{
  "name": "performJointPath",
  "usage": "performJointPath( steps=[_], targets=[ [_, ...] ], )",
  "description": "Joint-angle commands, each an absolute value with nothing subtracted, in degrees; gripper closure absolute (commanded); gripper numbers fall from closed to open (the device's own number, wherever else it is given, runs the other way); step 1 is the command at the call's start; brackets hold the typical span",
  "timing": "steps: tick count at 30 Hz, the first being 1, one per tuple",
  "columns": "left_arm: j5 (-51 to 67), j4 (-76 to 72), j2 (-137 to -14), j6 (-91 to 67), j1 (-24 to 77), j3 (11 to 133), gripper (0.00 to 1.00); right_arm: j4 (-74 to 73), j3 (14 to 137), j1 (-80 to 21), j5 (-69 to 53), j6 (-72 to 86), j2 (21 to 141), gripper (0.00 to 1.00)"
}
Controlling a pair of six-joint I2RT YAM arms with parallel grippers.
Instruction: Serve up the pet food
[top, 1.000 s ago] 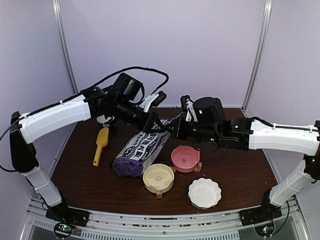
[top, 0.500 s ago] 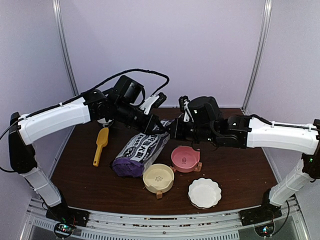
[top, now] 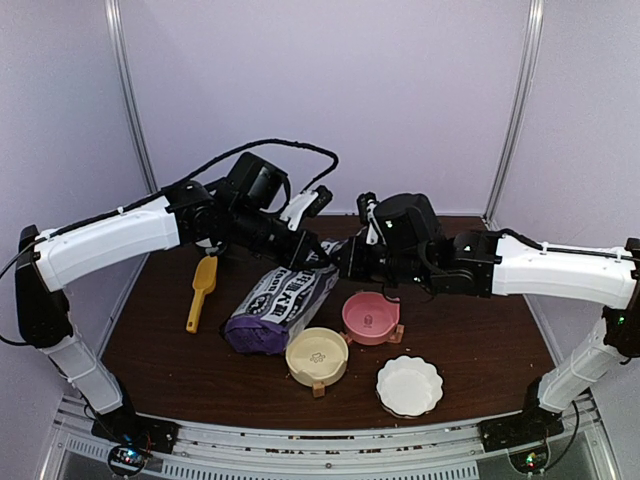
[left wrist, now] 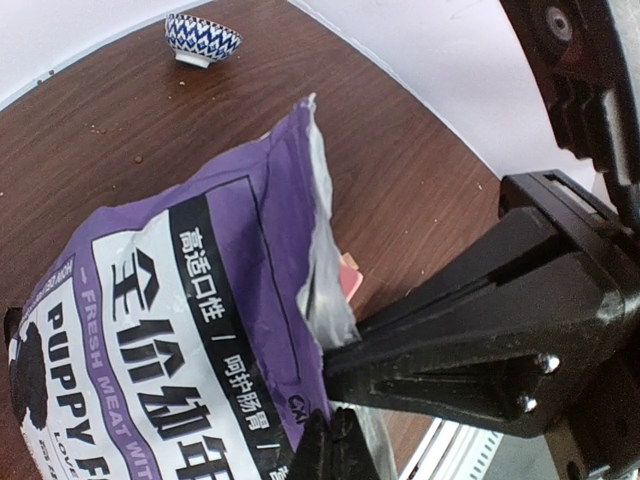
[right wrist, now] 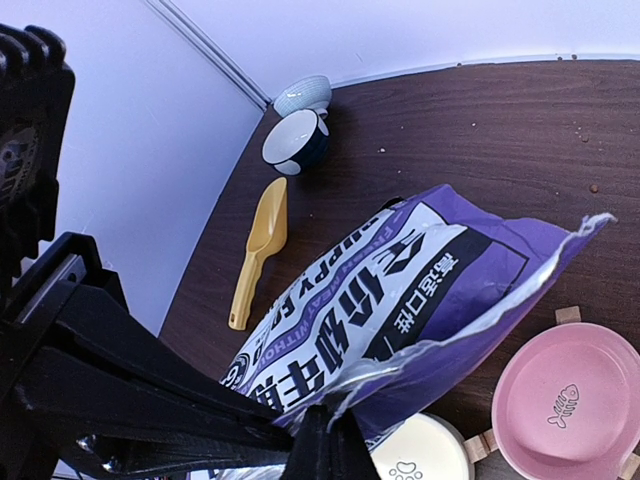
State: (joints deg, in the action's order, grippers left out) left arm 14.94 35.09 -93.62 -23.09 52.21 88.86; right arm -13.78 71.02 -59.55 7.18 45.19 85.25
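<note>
Purple printed foil bag [top: 280,305] lies slanted at the centre of the top view. Its mouth is pinched by the left gripper [top: 316,250] and the right gripper [top: 346,262], both pressed together on it. The pet food cannot be made out, as the bag's inside is hidden. A yellow plastic scoop [top: 201,290] is seen at left.

In the left wrist view, the lower right is blocked by the right gripper's black body.

In the right wrist view, a cream bowl [right wrist: 420,450] is cut off at the bottom edge.

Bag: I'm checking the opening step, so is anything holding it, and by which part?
Yes. The bag is held by both arms: the left jaws and right jaws are each shut on its torn top edge.
</note>
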Motion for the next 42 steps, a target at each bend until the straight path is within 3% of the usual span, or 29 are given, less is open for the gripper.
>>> performJointPath(
  steps=[1,42],
  targets=[
    [10.5,32.6,-90.0,-22.8,50.9,88.7,1.00,-25.2,70.0,-59.4,10.8,44.2,87.2,1.00],
    [0.3,35.6,-90.1,-26.0,50.7,87.7,1.00,-29.0,68.6,-59.4,11.2,45.4,86.7,1.00]
  ],
)
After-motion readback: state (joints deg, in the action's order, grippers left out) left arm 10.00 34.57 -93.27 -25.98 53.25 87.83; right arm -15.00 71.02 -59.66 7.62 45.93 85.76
